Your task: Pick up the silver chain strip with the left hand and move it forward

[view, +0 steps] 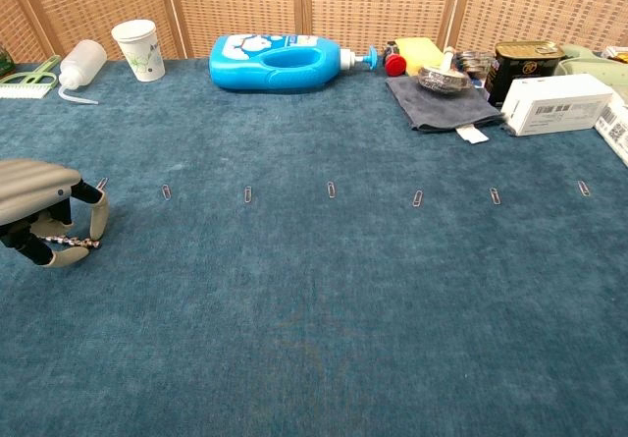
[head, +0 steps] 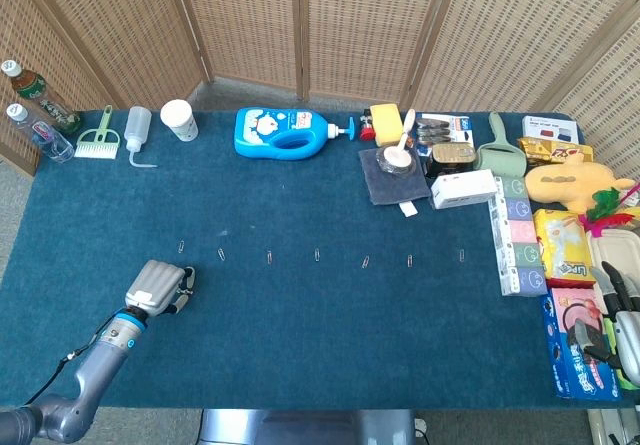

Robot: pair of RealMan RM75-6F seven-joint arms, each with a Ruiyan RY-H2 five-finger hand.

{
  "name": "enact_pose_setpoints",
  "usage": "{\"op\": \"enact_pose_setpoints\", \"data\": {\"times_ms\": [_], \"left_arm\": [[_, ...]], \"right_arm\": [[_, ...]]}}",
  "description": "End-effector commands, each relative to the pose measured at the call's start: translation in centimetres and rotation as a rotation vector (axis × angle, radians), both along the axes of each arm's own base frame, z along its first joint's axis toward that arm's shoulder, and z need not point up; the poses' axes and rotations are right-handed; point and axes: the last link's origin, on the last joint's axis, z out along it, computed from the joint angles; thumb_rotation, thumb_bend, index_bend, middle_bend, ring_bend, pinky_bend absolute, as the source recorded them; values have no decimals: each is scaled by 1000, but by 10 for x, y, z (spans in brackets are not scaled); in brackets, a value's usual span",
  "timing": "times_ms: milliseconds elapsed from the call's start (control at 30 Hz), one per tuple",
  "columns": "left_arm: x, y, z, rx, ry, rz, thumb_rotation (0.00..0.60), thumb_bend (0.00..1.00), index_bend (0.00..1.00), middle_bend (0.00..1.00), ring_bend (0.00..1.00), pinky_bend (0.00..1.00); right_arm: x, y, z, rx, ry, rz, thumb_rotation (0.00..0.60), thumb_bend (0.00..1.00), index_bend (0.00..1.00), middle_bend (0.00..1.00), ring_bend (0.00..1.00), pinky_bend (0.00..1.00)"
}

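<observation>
Left hand (view: 44, 211) low over the blue table (view: 324, 309), palm down, fingers curled around the silver chain strip (view: 69, 243). Chain pinched near the fingertips, sticking out sideways, just in front of the first paperclip (view: 102, 183) in the row. More paperclips (view: 331, 190) lined up past that one. Big blue bottle (view: 280, 62) and white cup (view: 135, 49) far behind the row. Right hand (head: 620, 335) far from the row; open.
</observation>
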Motion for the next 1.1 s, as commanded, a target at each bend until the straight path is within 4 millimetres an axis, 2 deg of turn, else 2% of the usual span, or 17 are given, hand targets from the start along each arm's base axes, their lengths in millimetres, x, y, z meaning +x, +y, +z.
{"op": "enact_pose_setpoints", "data": {"times_ms": [33,700,967,1100], "left_arm": [[0,1,1,2,2,9,600,322,496,1000,1000,1000],[7,2,5,3,-3,-3,600,434,619,1000,1000,1000],[19,1,28,34,-104,-22,600,440,626,1000,1000,1000],[28,5,50,96,-196,-42,600,459,627,1000,1000,1000]], "right_arm": [[-1,0,0,1,-3,0,502,506,0,0,0,0],[2,3,1,-14,-29,24,503,506,0,0,0,0],[4,3,0,-12,-36,35,501,506,0,0,0,0],[7,2,-1,-9,-37,47,502,506,0,0,0,0]]}}
